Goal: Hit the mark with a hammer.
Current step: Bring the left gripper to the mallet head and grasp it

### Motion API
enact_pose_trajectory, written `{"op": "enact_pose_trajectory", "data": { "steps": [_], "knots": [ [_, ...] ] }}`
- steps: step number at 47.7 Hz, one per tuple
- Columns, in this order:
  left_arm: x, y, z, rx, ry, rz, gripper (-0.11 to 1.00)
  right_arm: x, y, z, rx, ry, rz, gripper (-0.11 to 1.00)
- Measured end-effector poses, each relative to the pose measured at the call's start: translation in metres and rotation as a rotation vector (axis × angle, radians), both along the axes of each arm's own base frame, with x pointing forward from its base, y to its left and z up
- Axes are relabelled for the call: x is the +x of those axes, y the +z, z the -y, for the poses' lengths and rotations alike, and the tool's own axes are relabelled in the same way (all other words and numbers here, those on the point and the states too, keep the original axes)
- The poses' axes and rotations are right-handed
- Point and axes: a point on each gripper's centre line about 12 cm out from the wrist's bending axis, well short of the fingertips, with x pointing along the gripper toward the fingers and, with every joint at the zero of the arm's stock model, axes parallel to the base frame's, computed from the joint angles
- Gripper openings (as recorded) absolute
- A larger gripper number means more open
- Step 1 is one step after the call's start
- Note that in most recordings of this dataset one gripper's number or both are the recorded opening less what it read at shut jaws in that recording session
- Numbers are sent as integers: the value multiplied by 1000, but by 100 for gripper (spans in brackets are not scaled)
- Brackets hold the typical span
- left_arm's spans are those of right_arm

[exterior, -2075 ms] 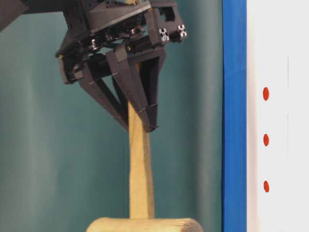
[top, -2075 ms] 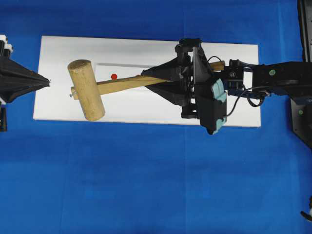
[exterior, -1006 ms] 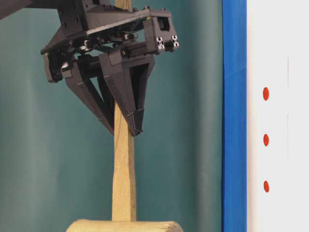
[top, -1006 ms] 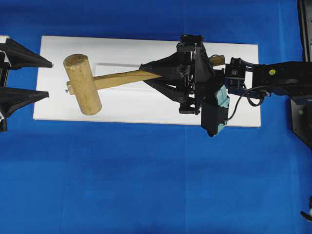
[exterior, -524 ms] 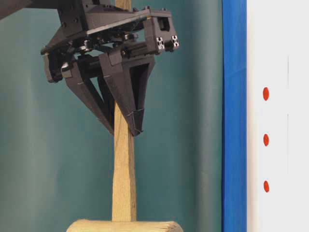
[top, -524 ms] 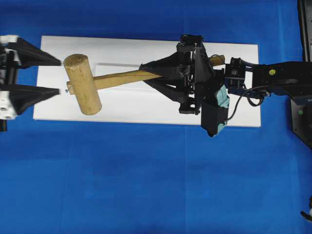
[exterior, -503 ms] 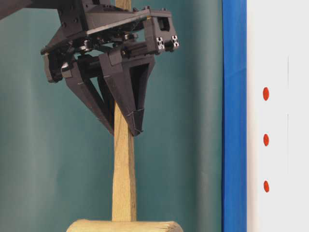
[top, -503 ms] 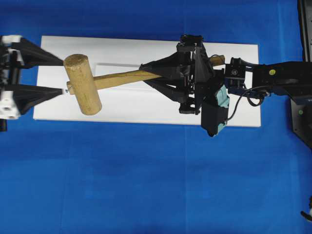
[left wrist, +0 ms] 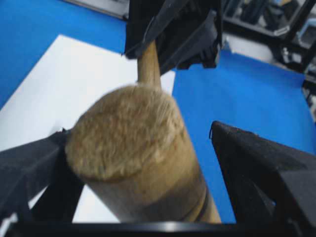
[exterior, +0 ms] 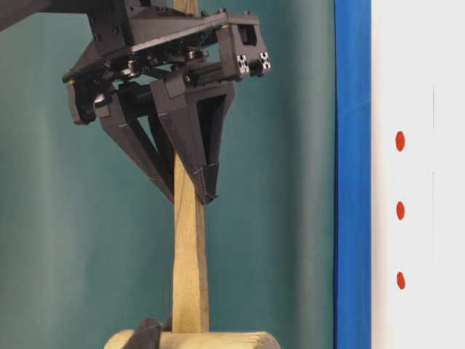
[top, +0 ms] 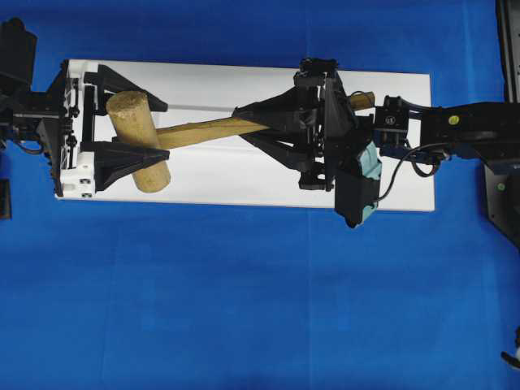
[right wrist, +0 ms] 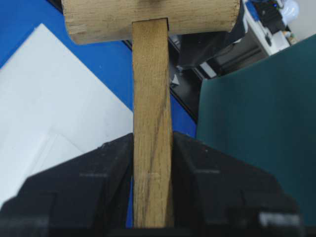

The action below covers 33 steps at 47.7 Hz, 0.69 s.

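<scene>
While the right gripper [top: 244,122] stays clamped on the hammer [top: 140,151] handle, the left gripper [top: 136,128] has come in from nine o'clock, jaws spread around the head above the white block [top: 244,183], the handle hiding the mark, so a handover looks likelier than a strike.

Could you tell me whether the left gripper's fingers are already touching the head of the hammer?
Cannot tell. In the left wrist view the left gripper straddles the hammer; the right-hand finger shows a clear gap, but the other one's edge merges with the head.
</scene>
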Motion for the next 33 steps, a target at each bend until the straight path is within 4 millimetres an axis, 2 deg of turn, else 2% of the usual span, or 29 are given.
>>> {"op": "enact_pose_trajectory", "data": {
  "steps": [7, 31, 33],
  "knots": [
    [0, 3, 1, -13, 0, 22, 49, 0, 0, -1, -1, 4, -2, 9],
    [2, 0, 6, 1, -22, 14, 47, 2, -1, -1, 14, 12, -68, 10],
    [2, 0, 6, 4, -23, 12, 46, 2, -2, -1, 18, 10, -74, 13]
  ]
}}
